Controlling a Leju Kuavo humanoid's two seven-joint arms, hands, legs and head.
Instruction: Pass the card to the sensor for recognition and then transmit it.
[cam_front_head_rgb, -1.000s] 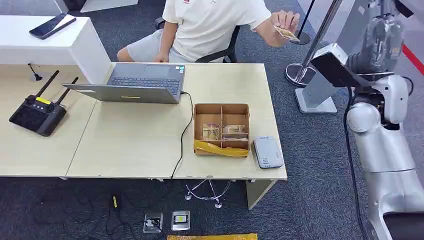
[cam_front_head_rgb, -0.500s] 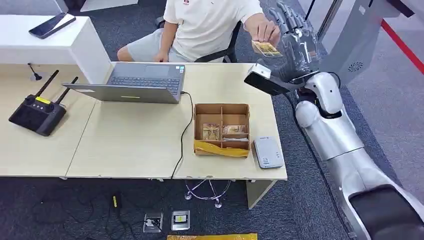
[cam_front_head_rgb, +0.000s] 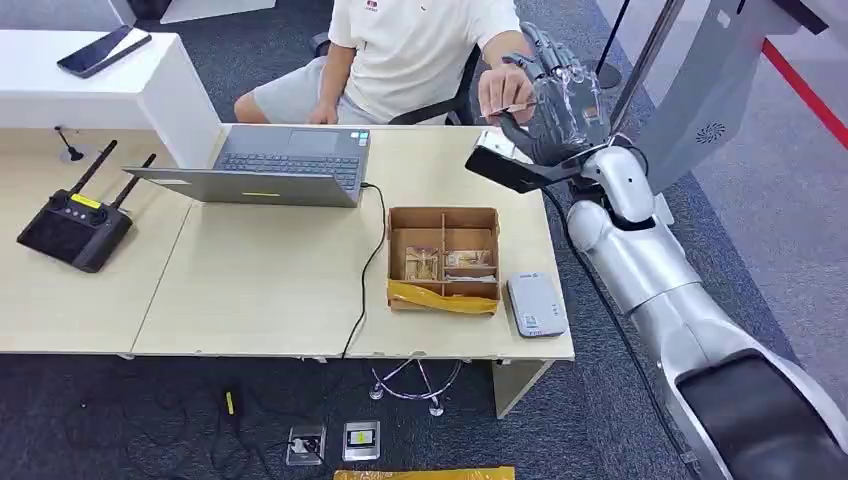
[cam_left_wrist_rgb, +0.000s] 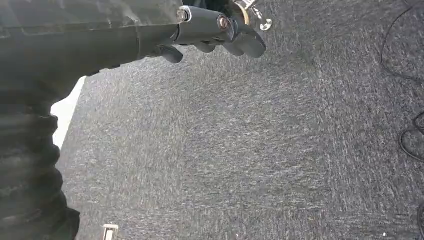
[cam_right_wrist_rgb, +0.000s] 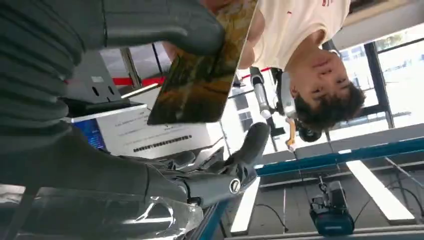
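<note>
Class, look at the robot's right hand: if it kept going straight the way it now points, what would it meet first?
Most likely the person's hand and the card offered there: the right hand is raised toward them, thumb against the card. Depth is hard to judge.

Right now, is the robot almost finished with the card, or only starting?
Only starting. The right hand has reached the person's hand, and the card lies against its thumb; whether the person has let go is unclear. Left to do: bring the card to the grey sensor by the cardboard box, then pass it on.
</note>
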